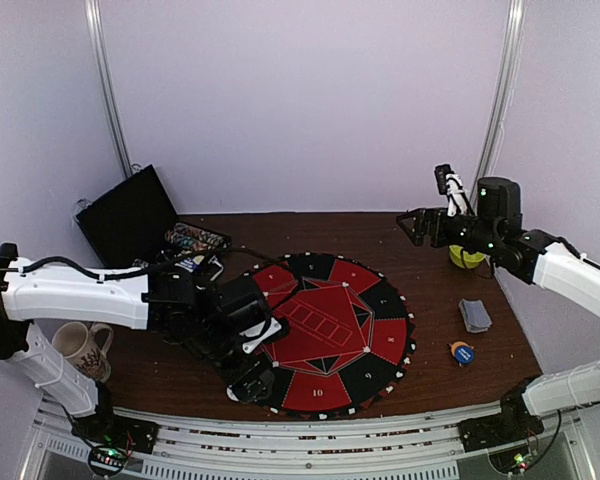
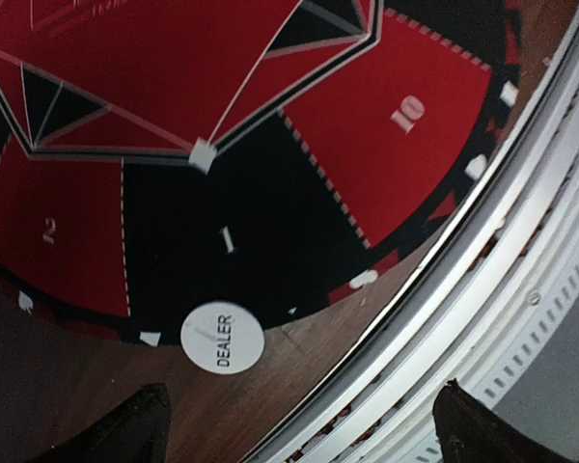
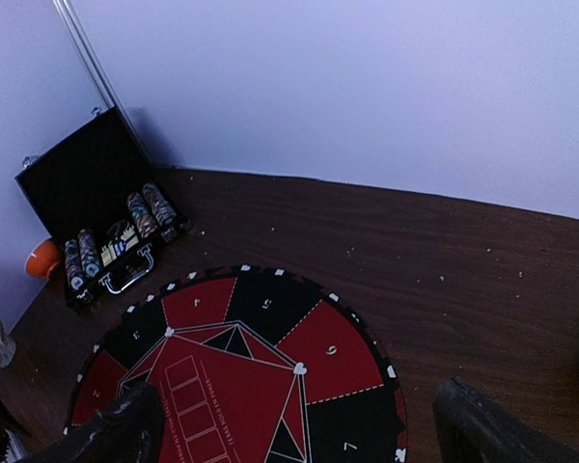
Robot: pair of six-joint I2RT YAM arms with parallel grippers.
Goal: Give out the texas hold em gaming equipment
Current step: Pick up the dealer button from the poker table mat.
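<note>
Left wrist view shows dealer button point(image 2: 222, 335) at mat point(image 2: 222, 222) edge. Beyond mat, open case point(image 3: 77, 178) holds chips point(image 3: 145, 212). Fingers apart, empty: left gripper point(image 2: 304, 405), right gripper point(image 3: 299, 395).

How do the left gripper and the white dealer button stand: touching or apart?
Apart. The left wrist view shows the left gripper open, both fingers short of the dealer button, with table showing between them.

I get soft, even light, a violet cast on the back wall point(image 1: 300, 100); the dark surface point(image 1: 280, 232) reads dim, left wrist view slightly blurred.
</note>
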